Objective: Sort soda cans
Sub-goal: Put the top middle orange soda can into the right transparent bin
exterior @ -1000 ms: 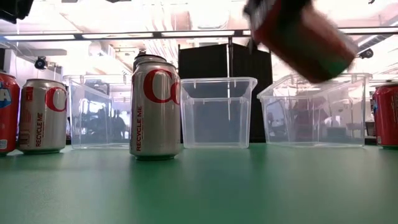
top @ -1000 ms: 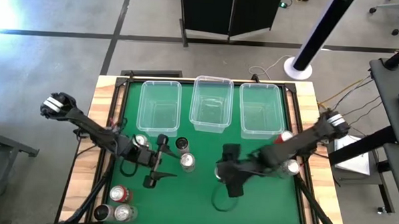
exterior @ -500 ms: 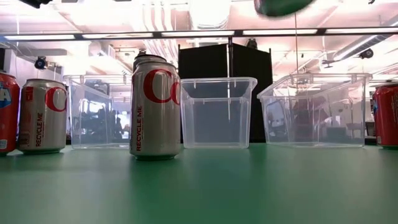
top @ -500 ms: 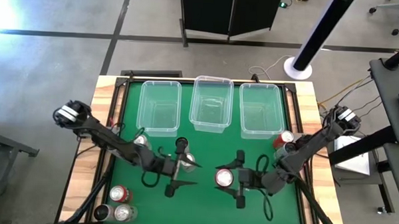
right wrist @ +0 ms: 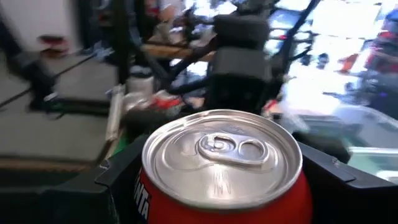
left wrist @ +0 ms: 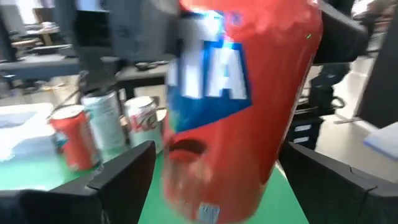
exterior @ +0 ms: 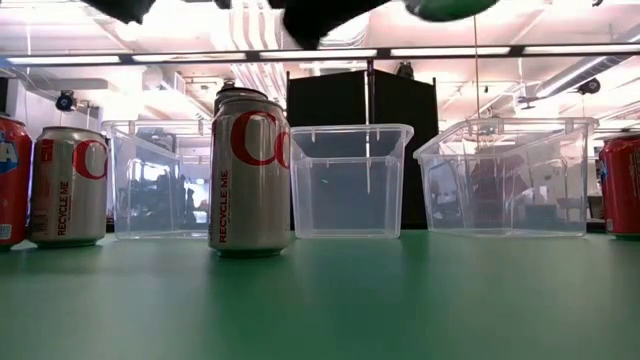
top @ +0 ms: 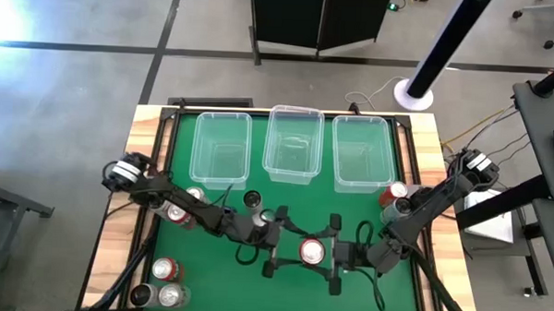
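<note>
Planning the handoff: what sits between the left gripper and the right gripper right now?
In the high view, only the red can, held by the right gripper; the left gripper stands open just beside it.

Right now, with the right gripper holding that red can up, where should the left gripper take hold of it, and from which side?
Probably its round side wall, coming from the side away from the right gripper. The red can stands top up, the right fingers pinch its flanks, and the open left gripper faces its free side.
</note>
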